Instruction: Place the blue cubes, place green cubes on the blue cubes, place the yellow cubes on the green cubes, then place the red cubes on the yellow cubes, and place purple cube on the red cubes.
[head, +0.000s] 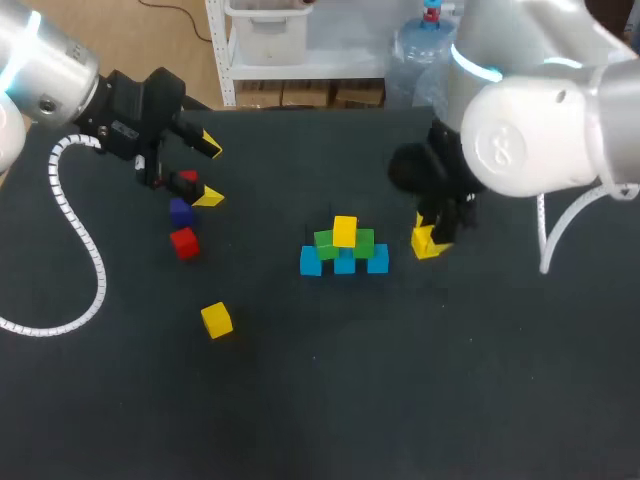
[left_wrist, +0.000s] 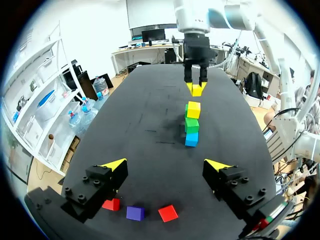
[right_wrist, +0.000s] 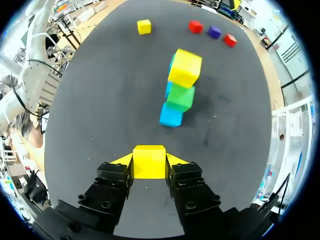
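A pyramid stands mid-table: blue cubes (head: 345, 263) at the base, green cubes (head: 325, 243) on them and a yellow cube (head: 345, 230) on top. My right gripper (head: 432, 240) is to its right, low over the table, shut on another yellow cube (right_wrist: 149, 161); the pyramid (right_wrist: 179, 90) lies ahead of it. My left gripper (head: 209, 171) hangs open at the far left, nothing between its fingers, over a red cube (head: 187, 178), a purple cube (head: 181, 211) and a second red cube (head: 184, 242). The left wrist view shows these under the gripper (left_wrist: 166, 165): red (left_wrist: 111, 204), purple (left_wrist: 135, 213), red (left_wrist: 168, 213).
A loose yellow cube (head: 216, 319) lies on the dark table front left of the pyramid, also seen far ahead in the right wrist view (right_wrist: 144, 26). A white coiled cable (head: 85, 250) trails from my left arm over the table's left side.
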